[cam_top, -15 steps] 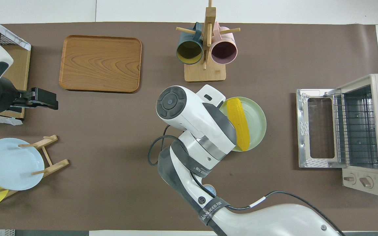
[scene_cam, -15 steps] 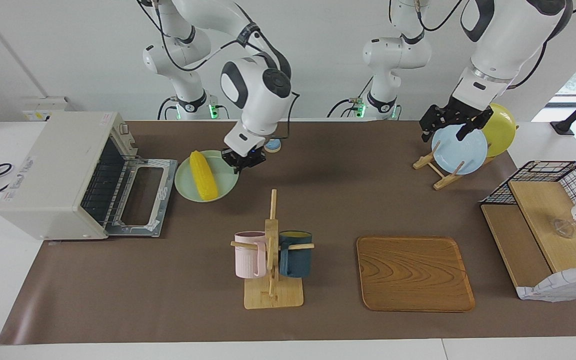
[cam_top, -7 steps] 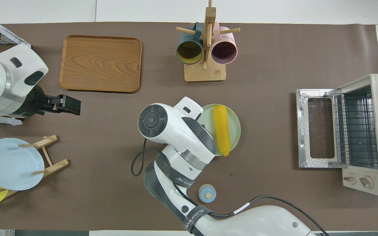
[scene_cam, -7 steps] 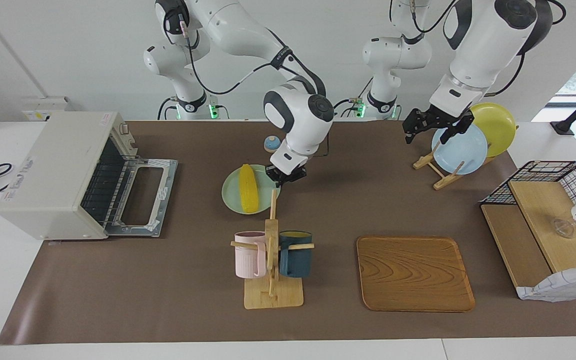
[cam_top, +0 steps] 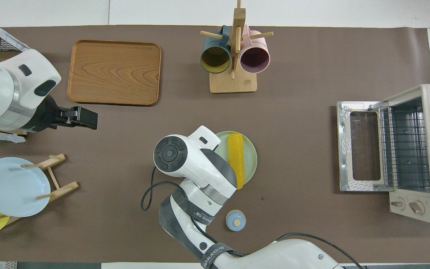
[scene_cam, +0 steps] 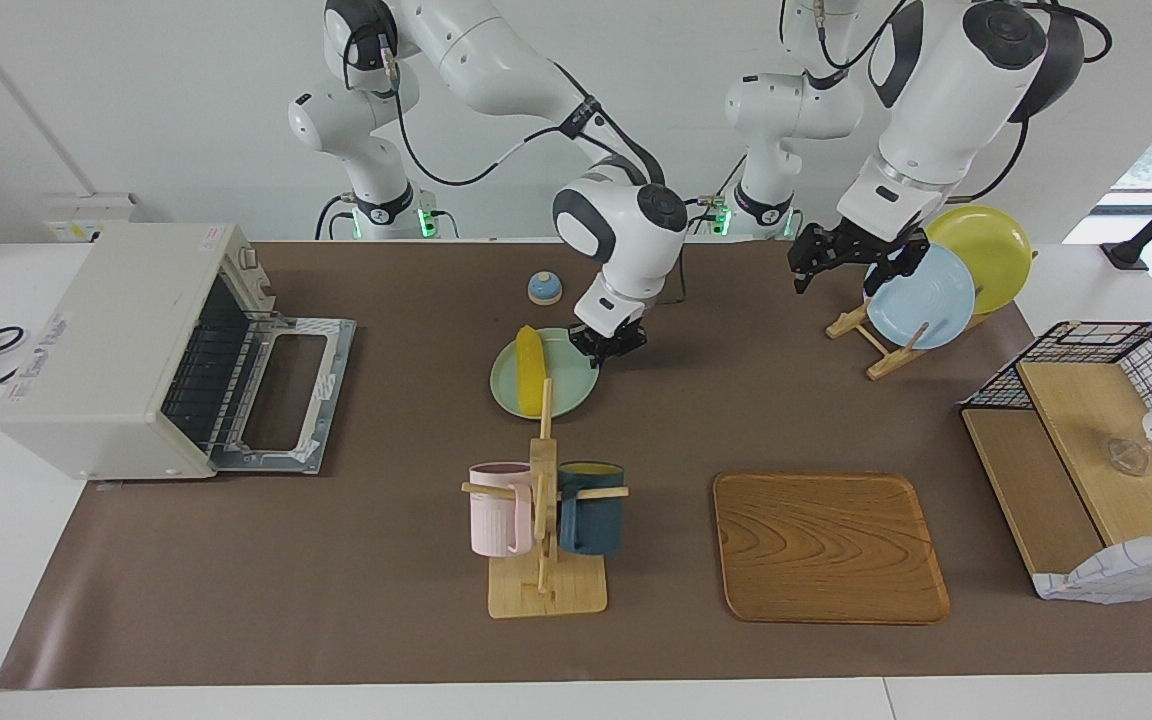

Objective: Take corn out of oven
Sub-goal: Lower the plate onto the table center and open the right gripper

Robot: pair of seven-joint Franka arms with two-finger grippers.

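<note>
Facing view: my right pincer (scene_cam: 612, 347) is clenched on the rim of a pale green plate (scene_cam: 571, 390), and the corn (scene_cam: 530, 371) lies along that plate, out of the oven (scene_cam: 126, 345). The plate sits mid-tabletop (scene_cam: 396, 600), nearer to me than the mug rack (scene_cam: 543, 520). The oven stands at my right arm's end, door dropped open. My left pincer (scene_cam: 841, 263) hangs released over the tabletop beside the plate stand (scene_cam: 876, 340), holding nothing.
</note>
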